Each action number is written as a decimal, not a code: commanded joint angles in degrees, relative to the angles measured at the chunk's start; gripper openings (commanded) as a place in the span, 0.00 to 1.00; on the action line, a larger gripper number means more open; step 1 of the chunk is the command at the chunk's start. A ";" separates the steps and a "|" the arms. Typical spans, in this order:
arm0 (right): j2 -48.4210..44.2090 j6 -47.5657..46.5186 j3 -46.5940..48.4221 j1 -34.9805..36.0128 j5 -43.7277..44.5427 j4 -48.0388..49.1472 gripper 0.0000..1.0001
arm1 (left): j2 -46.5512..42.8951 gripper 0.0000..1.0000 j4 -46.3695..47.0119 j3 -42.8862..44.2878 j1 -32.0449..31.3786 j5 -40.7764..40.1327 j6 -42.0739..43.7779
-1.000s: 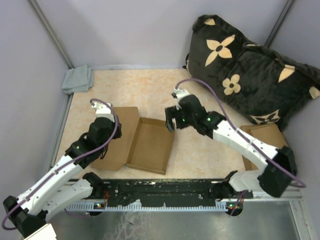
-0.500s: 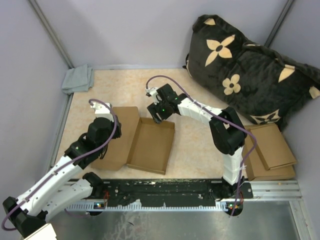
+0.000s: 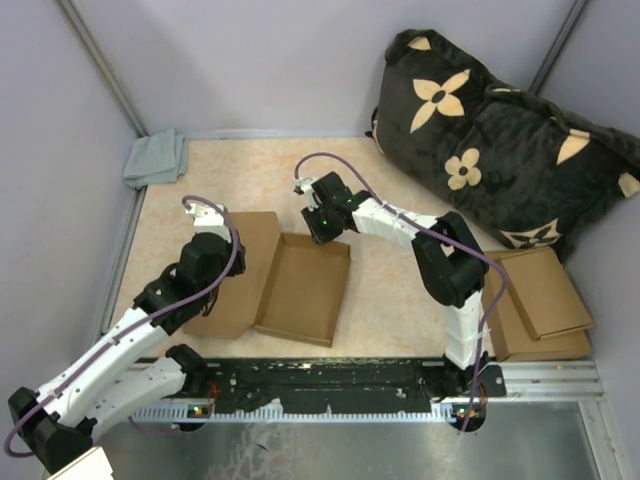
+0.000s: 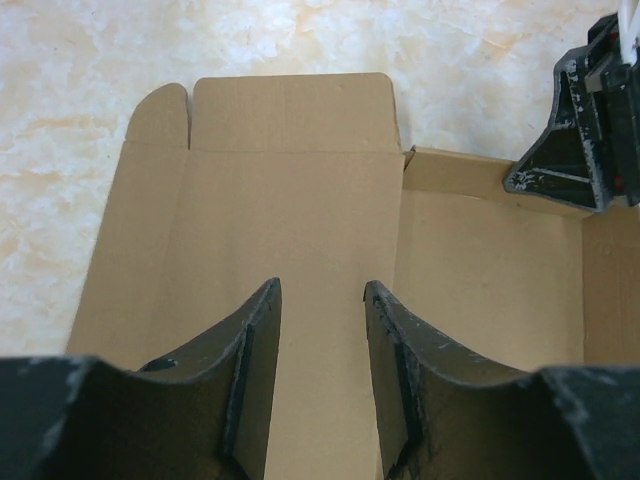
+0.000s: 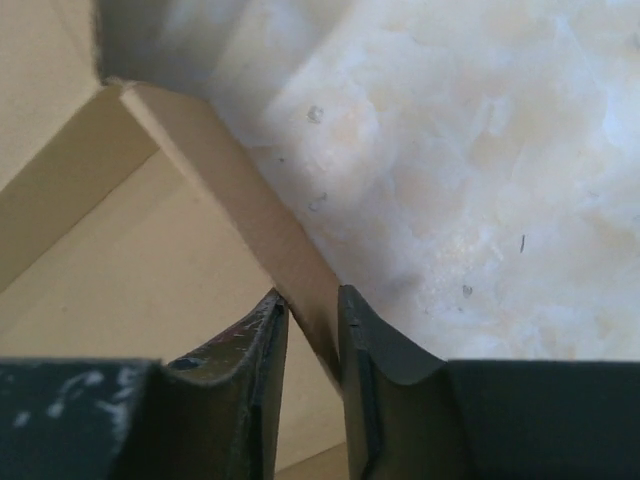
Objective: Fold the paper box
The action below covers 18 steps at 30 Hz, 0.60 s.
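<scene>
Pinching the box (image 5: 240,200) by its far wall: the right fingers (image 5: 262,345) sit one on each side of the upright cardboard edge, both touching it, near a corner. The right gripper (image 3: 318,228) reaches in from the right, its arm bent over the table (image 3: 280,170).

The left fingers (image 4: 255,345) stand apart with nothing between them, above the lid panel (image 4: 290,200); they do not touch it. The left gripper (image 3: 213,255) is over that panel's middle.

The box lies mid-table, just ahead of the arm bases. It is a shallow tray with raised walls on the right and the lid panel flat on the left, joined along a crease.

Cardboard stack (image 3: 540,300): well apart, at the right edge. Dark pillow (image 3: 500,140): far right corner. Grey cloth (image 3: 157,158): far left corner.
</scene>
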 commanded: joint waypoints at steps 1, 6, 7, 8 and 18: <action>-0.04 9.33 -3.28 -0.84 8.72 2.99 0.18 | 1.40 0.46 3.62 -0.79 0.29 1.22 -4.19; -8.51 17.05 -15.26 -2.82 14.55 6.24 0.10 | 7.66 0.51 8.57 -0.88 0.37 3.14 -9.57; -10.35 18.55 -17.56 -2.78 15.88 6.16 0.10 | 9.47 0.55 9.46 -0.48 0.57 2.74 -10.32; -12.15 19.64 -20.14 -2.82 16.90 6.17 0.10 | 11.78 0.59 9.53 0.43 0.99 2.38 -11.17; -28.70 29.33 -42.15 -2.52 16.03 12.44 0.16 | 29.16 0.68 9.56 11.61 16.21 14.70 -13.26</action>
